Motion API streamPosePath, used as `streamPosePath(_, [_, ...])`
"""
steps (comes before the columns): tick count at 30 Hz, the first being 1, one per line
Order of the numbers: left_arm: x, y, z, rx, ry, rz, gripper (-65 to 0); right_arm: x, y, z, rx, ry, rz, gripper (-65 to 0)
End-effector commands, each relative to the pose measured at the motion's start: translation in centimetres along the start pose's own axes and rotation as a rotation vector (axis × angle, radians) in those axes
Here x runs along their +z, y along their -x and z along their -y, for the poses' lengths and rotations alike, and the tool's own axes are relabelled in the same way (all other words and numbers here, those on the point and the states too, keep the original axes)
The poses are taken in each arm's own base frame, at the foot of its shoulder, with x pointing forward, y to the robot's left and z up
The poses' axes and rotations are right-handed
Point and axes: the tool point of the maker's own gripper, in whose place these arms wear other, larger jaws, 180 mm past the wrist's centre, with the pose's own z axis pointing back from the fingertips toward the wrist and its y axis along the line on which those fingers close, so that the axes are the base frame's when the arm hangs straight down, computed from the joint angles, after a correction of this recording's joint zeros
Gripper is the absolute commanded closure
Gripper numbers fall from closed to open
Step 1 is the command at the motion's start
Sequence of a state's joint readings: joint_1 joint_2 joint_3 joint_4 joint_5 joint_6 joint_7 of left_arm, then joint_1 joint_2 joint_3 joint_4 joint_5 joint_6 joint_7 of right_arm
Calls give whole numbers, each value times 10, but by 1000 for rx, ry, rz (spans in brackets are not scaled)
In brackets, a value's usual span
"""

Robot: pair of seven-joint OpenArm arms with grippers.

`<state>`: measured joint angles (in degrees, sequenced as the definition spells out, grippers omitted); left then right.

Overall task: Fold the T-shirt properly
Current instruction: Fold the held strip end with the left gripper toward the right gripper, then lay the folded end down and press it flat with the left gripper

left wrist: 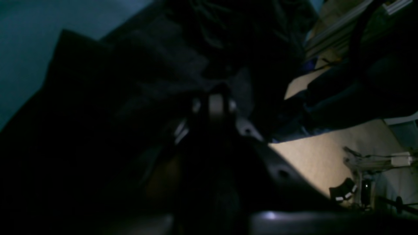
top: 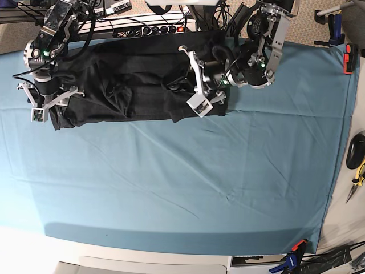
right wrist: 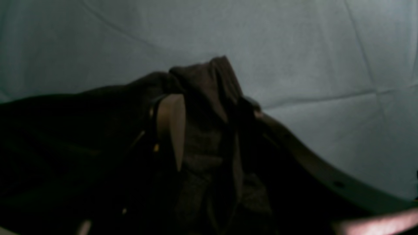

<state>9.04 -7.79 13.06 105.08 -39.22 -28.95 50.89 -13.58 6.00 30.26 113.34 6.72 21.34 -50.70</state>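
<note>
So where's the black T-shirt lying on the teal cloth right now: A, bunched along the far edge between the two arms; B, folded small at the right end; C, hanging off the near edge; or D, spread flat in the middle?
A: in the base view the T-shirt stretches in a rumpled band along the far edge of the teal cloth, with one arm at each end of it.

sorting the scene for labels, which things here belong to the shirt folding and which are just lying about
Job:
black cotton T-shirt
left gripper
right gripper
teal cloth table cover

Lying about:
yellow-handled pliers
black computer mouse
red-orange clamp
</note>
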Motion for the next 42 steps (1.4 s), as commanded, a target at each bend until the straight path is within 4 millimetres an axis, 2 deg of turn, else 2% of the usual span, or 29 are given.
streamPosePath(1, [0,-17,7,-6,26,62,0,2,-15,3,0,3,56,-266])
streamPosePath(5, [-7,-22,17,3,50,78,0,2,-16,2,-5,-4,59,-266])
streamPosePath(12, [-27,-17,41,-57,82,40,0,2,-15,2,-5,-3,57,-266])
streamPosePath(17, [-27,-20,34,-100,43,44,0,2,-15,2,-5,-4,57,-266])
streamPosePath(23, [-27,-34,18,-111,-27,67,0,2,-15,2,-5,-3,55,-266])
streamPosePath(33, [-29,-34,23,-121,-9,64,0,2,-15,2,-5,-4,56,-266])
streamPosePath(34, [-29,-32,26,-138,7,59,-12,2,-15,2,-5,-4,56,-266])
streamPosePath(36, [-30,-30,29,-151,22,53,-187,2,-15,2,-5,-4,56,-266])
streamPosePath(37, [-30,-30,29,-145,18,50,-259,2,-15,2,-6,-4,56,-266])
streamPosePath(38, [-31,-29,27,-132,5,48,-303,2,-15,2,-5,-4,56,-266])
streamPosePath(39, [-32,-29,26,-123,-9,43,-323,2,-15,2,-6,-4,57,-266])
streamPosePath(42, [-34,-28,24,-152,-33,32,-324,2,-15,2,-5,-4,57,-266])
